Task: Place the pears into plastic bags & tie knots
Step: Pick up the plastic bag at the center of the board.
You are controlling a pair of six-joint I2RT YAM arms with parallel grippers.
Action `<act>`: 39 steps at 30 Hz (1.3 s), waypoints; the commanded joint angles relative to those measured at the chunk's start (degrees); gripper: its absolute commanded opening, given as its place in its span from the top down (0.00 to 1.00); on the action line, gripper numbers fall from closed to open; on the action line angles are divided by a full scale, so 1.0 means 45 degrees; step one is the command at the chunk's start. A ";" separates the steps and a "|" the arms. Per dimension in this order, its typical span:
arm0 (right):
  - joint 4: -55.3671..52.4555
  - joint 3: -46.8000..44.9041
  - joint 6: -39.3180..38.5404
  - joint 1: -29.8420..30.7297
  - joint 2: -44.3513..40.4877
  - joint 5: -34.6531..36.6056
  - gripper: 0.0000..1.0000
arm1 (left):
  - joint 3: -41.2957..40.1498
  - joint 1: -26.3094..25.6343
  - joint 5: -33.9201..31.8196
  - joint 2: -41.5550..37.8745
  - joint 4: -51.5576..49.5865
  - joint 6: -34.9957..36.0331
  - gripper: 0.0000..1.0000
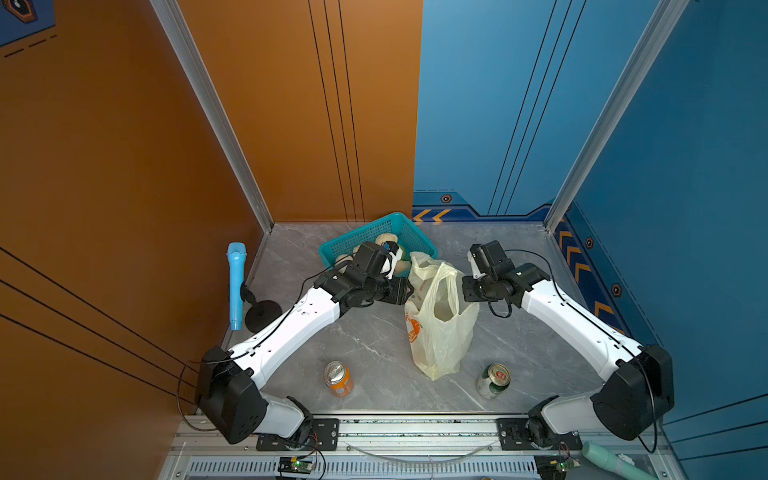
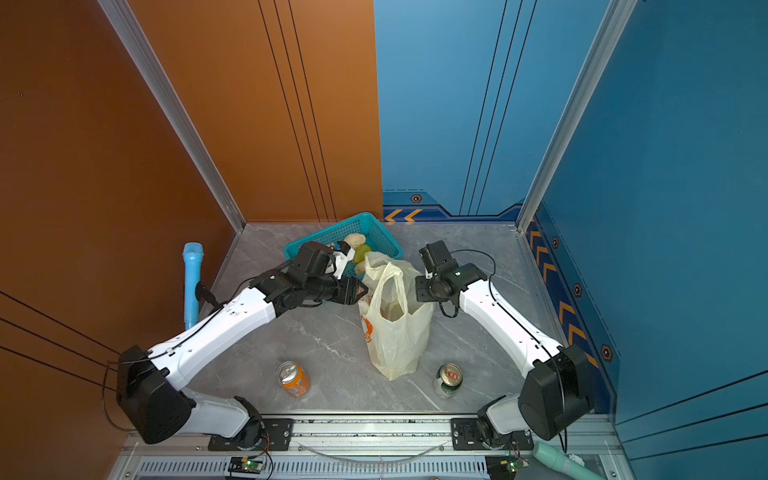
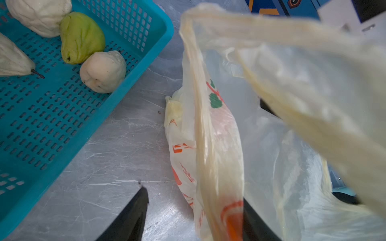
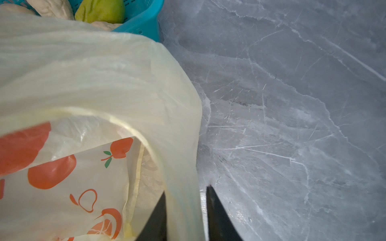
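The pale-yellow plastic bag (image 1: 440, 332) (image 2: 395, 332) with orange fruit prints stands mid-table, its mouth up and its handles loose. Several pears lie in the teal basket (image 3: 52, 125): a green pear (image 3: 81, 37) (image 2: 362, 252) and cream pears (image 3: 103, 71) (image 1: 386, 239). My left gripper (image 3: 195, 200) (image 1: 407, 291) is at the bag's left side, open wide, with the bag's wall (image 3: 208, 135) lying between its fingers. My right gripper (image 4: 186, 194) (image 1: 464, 291) is at the bag's right side. Its jaws stand narrowly apart around the bag's rim (image 4: 179, 146), with a sliver of table showing beside the film.
The basket (image 1: 374, 232) sits at the back, just behind the bag. An orange can (image 1: 338, 378) and a green can (image 1: 493, 380) stand near the front edge. A blue microphone on a black stand (image 1: 236, 286) is at the left wall. Orange and blue walls close in the table.
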 commanded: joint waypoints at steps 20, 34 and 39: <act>0.4254 -0.0531 -0.8210 0.0773 -0.2415 -0.2821 0.00 | 0.1543 0.0006 0.2686 0.1868 0.1584 -0.0050 1.00; 0.6109 0.2103 -0.6104 -0.0521 0.0019 -0.2236 1.00 | 0.1206 -0.0267 -0.0105 0.1433 -0.0269 0.0640 1.00; 0.6281 0.2816 -0.2029 -0.2313 0.0973 -0.2638 1.00 | 0.0294 -0.0635 -0.0914 0.1013 -0.0786 0.0841 1.00</act>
